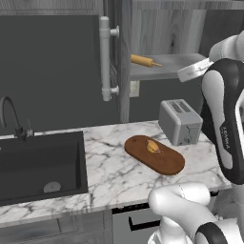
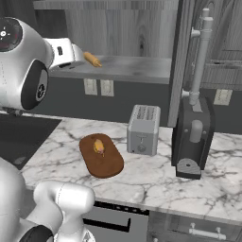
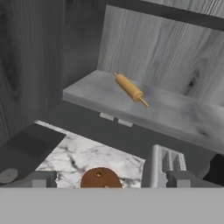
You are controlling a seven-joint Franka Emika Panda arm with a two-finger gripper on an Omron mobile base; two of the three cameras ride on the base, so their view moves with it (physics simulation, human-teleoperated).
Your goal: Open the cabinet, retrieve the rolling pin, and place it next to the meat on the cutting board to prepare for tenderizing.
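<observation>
Left base view: cabinet door swung open; rolling pin lying on its shelf; meat on cutting board, mid-tabletop beside toaster.
Right base view: board around the tabletop's middle.
Hand view: pincer facing the rolling pin, well apart; grip open and empty.
</observation>
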